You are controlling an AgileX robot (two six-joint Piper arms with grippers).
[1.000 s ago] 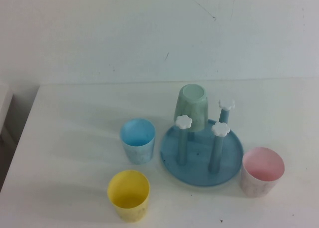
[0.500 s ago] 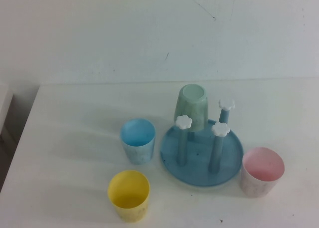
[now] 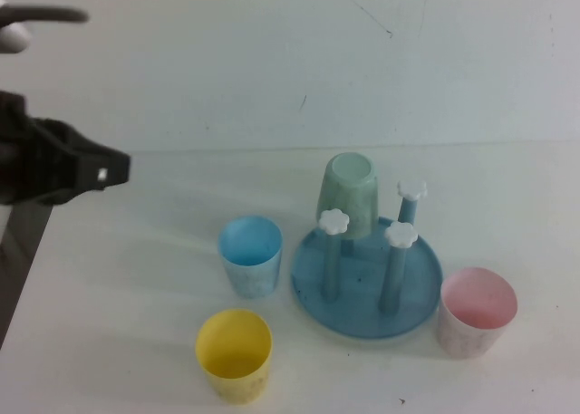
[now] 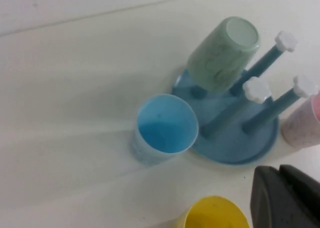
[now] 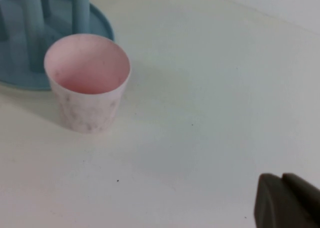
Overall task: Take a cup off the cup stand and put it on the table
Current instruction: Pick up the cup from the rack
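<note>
Cup (image 3: pixel 348 195) inverted hiding fourth cup stand (image 3: pixel 366 283) peg, left gripper (image 3: pixel 63 163) cropped, right gripper (image 5: pixel 287 202) mostly cut off

A bare robot test bench in a lab, not a lived-in kitchen. The table (image 3: pixel 136 278) is a plain white top set against a plain white wall (image 3: pixel 272 52) marked only by a few scuffs at about 12 o'clock. On it stand only bright plastic props: a cup stand (image 3: pixel 366 278), with a light blue cup (image 3: pixel 250 255) at its 9 o'clock, a yellow cup (image 3: pixel 234 354) at 8 o'clock and a pink cup (image 3: pixel 477 312) at 4 o'clock. A black robot arm (image 3: pixel 54 160) reaches in at 9 o'clock.
</note>
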